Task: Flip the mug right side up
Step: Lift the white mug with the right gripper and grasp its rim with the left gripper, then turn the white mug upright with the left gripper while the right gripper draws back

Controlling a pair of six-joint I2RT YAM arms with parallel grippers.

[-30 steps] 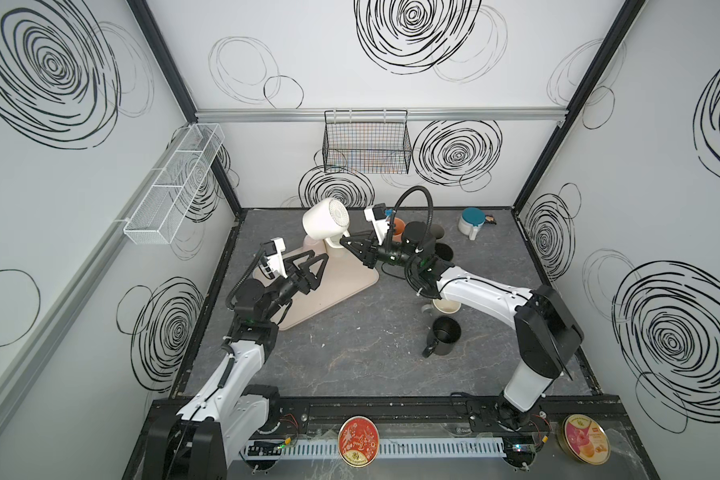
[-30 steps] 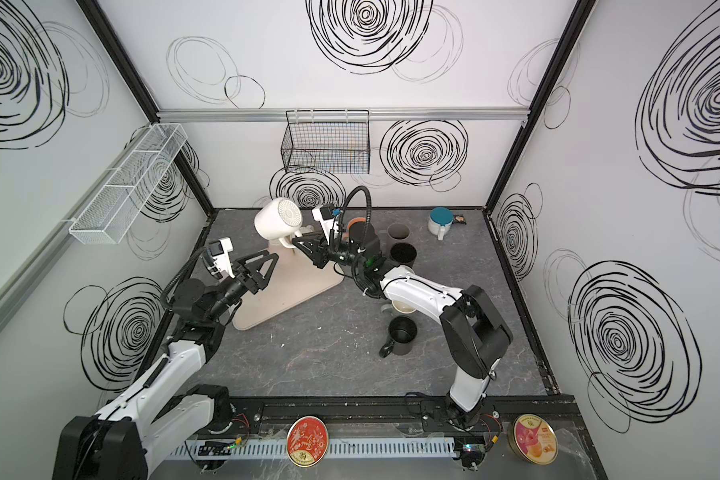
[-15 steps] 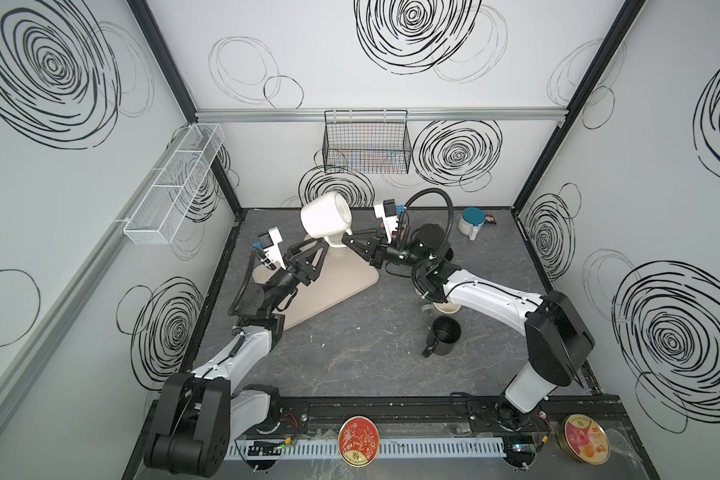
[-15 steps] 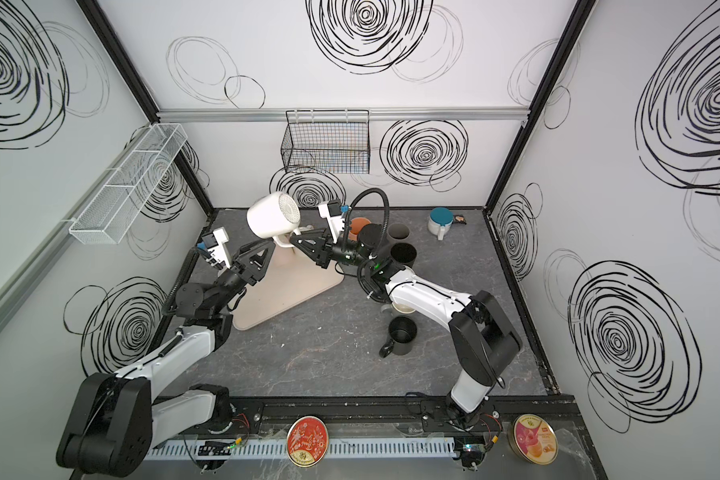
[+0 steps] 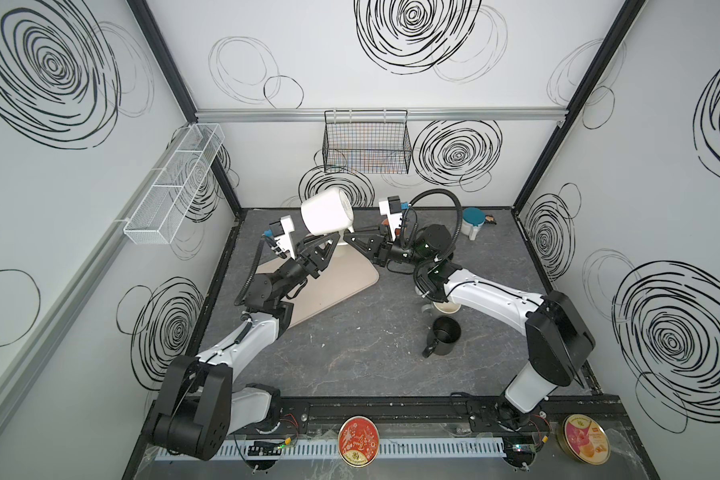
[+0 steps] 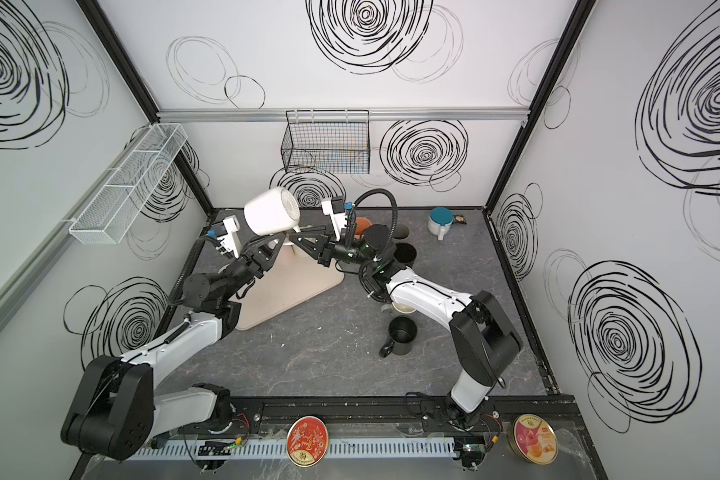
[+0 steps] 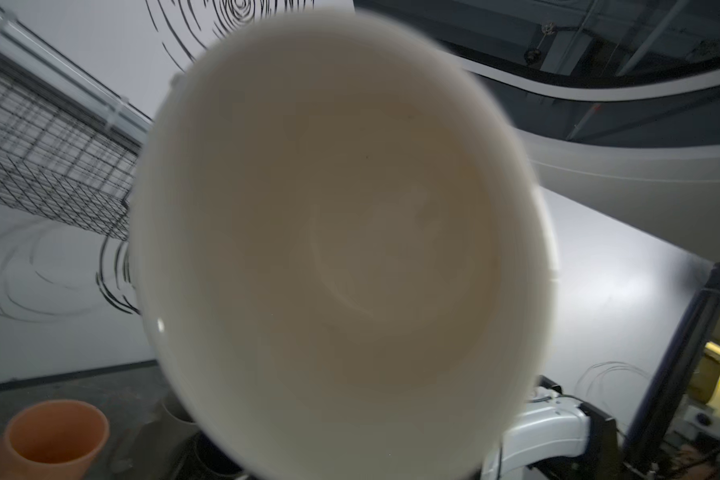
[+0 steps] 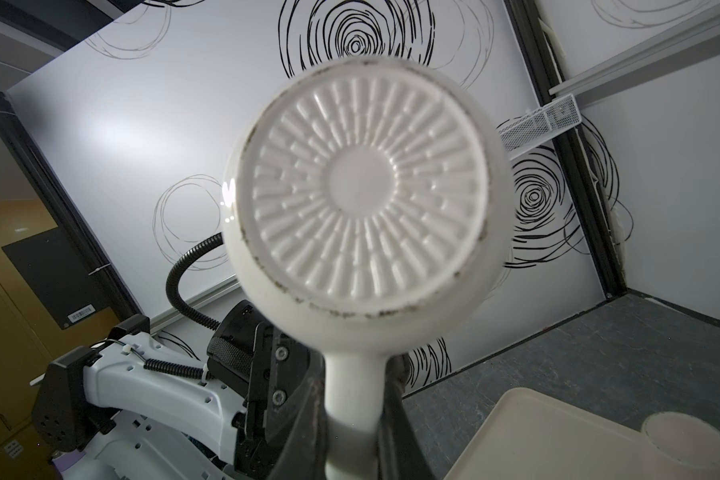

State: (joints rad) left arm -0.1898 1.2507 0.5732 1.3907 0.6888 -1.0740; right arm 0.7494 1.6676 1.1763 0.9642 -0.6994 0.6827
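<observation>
A: Where's the white mug (image 5: 327, 216)?

B: Aloft above the beige mat (image 5: 350, 282). The right pincer (image 5: 347, 238) is clamped on its handle. Whether the left pincer (image 5: 333, 240) grips is unclear. Rotate slowly, mouth upward.

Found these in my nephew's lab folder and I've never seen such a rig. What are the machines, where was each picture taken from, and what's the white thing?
Two robot arms stand at the front of a grey table, each ending in a claw. Two pictures look down from one overhead camera pair; the other two come from cameras on the arms' wrists. The white mug hangs tilted in the air. The right claw is shut on its handle, so that wrist camera sees the ribbed base. The left claw reaches up toward its rim, its camera looking into the mouth; whether it grips, I cannot tell. On the table lie a beige mat, a black mug, a teal-lidded mug and an orange cup.
</observation>
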